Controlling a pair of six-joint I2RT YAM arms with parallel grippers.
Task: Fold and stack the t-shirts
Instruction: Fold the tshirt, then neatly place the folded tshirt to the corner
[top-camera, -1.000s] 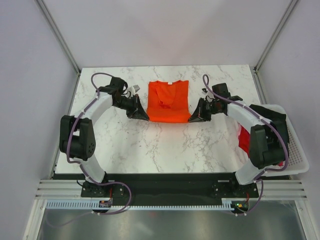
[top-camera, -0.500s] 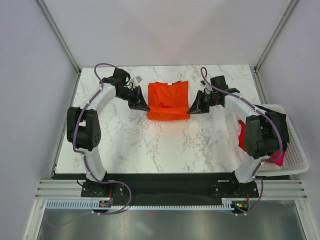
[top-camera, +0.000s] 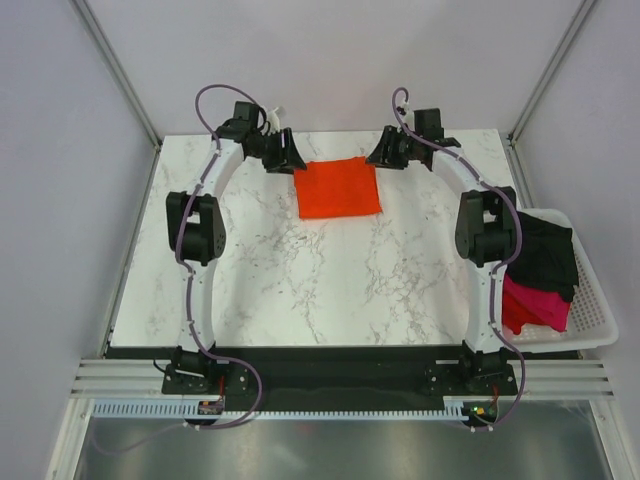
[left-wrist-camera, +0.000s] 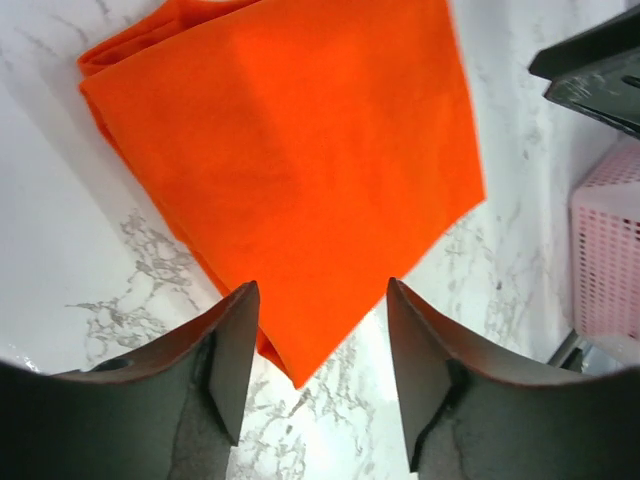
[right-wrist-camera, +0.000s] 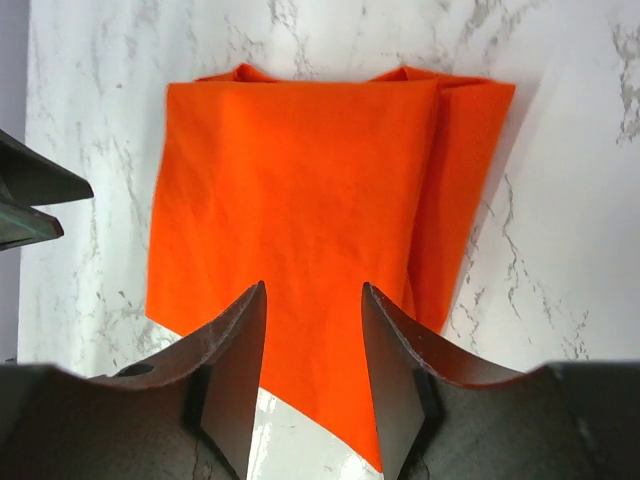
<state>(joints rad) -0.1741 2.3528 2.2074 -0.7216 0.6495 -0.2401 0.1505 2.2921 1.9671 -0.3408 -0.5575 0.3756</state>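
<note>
Since the earlier frames, both arms have swung from the shirt's near hem to the far edge of the table (top-camera: 300, 290). The lower half has been carried over, and the orange t-shirt (top-camera: 338, 187) now lies as a folded rectangle at the far centre. The left gripper (top-camera: 284, 153) and right gripper (top-camera: 384, 151) stand at its far corners, jaws parted and holding nothing. We judge the cloth light, soft and limp. Pinch it at a doubled edge near the corners, catching both layers together. A black t-shirt (top-camera: 545, 255) and a pink t-shirt (top-camera: 537, 307) lie in the basket (top-camera: 598, 322) at the right.
</note>
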